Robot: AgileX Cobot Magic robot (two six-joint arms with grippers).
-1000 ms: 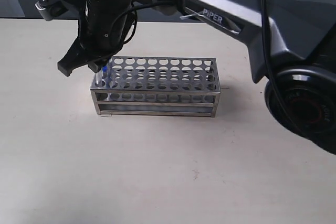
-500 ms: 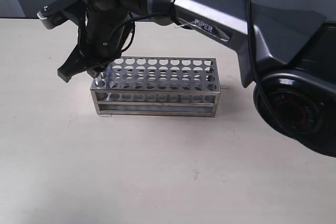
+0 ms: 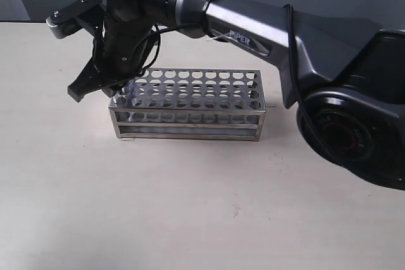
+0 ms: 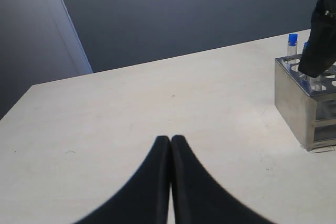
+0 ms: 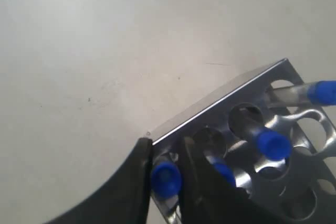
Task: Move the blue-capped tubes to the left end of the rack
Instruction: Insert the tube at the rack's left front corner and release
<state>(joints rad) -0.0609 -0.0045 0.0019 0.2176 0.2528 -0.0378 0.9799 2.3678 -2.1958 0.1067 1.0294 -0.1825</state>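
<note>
The steel rack (image 3: 190,102) stands on the table. My right gripper (image 3: 104,88) reaches across to its left end, where its fingers hide the tubes in the exterior view. In the right wrist view the right gripper (image 5: 167,156) is shut on a blue-capped tube (image 5: 166,178) at the rack's corner hole. Three more blue-capped tubes (image 5: 273,144) (image 5: 324,93) (image 5: 224,173) stand in neighbouring holes at that end. The left wrist view shows the rack's end (image 4: 294,95) with two blue caps (image 4: 292,39) above it. My left gripper (image 4: 170,138) is shut and empty, well away from the rack.
The rack's other holes (image 3: 209,86) hold nothing. The pale table (image 3: 190,207) spreads in front of and left of the rack. The right arm's big base joint (image 3: 345,134) sits at the right. A dark wall (image 4: 184,14) backs the table.
The right gripper has sunk lower over the rack's left end with the tube. The blue cap that showed there in the exterior view is now hidden behind the fingers.
</note>
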